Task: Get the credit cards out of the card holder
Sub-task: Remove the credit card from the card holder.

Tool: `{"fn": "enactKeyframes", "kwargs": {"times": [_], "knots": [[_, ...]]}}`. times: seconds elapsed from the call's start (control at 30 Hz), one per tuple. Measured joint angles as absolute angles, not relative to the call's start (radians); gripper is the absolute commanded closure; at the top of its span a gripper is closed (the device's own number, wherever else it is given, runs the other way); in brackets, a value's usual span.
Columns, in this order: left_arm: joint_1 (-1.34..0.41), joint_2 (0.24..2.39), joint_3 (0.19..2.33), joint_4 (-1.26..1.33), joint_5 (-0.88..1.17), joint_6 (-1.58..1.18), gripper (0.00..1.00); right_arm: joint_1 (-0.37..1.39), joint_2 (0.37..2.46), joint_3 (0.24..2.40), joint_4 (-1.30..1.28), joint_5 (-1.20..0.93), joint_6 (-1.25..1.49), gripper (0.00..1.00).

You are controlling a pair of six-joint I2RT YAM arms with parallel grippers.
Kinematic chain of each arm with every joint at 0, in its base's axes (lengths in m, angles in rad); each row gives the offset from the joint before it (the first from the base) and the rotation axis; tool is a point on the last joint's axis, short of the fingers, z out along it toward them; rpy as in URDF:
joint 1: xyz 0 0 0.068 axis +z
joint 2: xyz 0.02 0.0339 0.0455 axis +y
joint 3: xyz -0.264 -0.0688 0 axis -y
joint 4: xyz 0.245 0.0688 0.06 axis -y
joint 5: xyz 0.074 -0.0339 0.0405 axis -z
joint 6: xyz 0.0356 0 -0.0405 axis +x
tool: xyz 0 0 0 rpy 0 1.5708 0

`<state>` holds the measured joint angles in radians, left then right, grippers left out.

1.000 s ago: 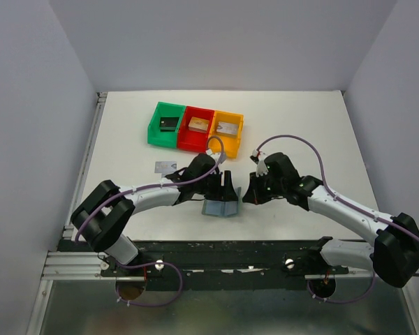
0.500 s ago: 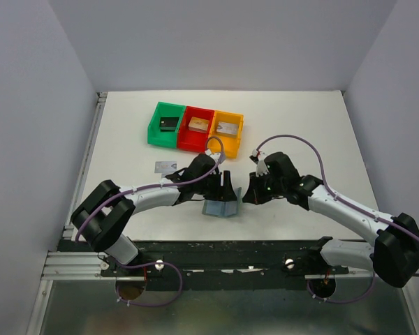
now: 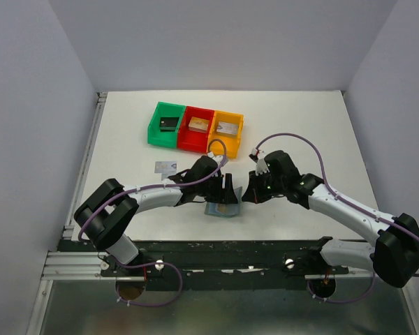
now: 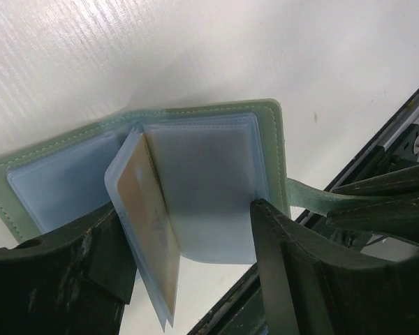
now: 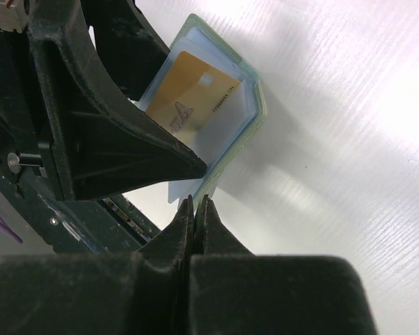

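Note:
The card holder (image 3: 214, 209) lies open on the table between my grippers, grey-green with pale blue pockets (image 4: 209, 174). A tan-gold credit card (image 4: 152, 220) sits in a pocket leaf that stands up; it also shows in the right wrist view (image 5: 192, 94). My left gripper (image 3: 225, 191) is open, its fingers (image 4: 283, 258) astride the pocket leaves. My right gripper (image 3: 246, 197) is shut on the holder's side tab (image 4: 311, 195), with its fingertips (image 5: 188, 209) at the holder's edge (image 5: 255, 105). A silvery card (image 3: 166, 166) lies flat on the table to the left.
Green (image 3: 153, 134), red (image 3: 184, 141) and orange (image 3: 238, 132) bins stand in a row at the back, each with a small block inside. The table's near edge and a black rail (image 3: 223, 250) lie just in front of the holder.
My left gripper has moved only slightly, and the tan-gold card now shows between its fingers. The right gripper has barely moved.

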<state>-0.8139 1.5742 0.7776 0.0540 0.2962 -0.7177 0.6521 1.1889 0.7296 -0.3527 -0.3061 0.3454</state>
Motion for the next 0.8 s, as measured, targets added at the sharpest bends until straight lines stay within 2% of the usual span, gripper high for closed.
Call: {"fn": "enactKeyframes", "kwargs": {"times": [0.8], "knots": [[-0.843, 1.547, 0.792, -0.082, 0.149, -0.677, 0.32, 0.644, 1.201, 0.705, -0.354, -0.245, 0.365, 0.98]]}}
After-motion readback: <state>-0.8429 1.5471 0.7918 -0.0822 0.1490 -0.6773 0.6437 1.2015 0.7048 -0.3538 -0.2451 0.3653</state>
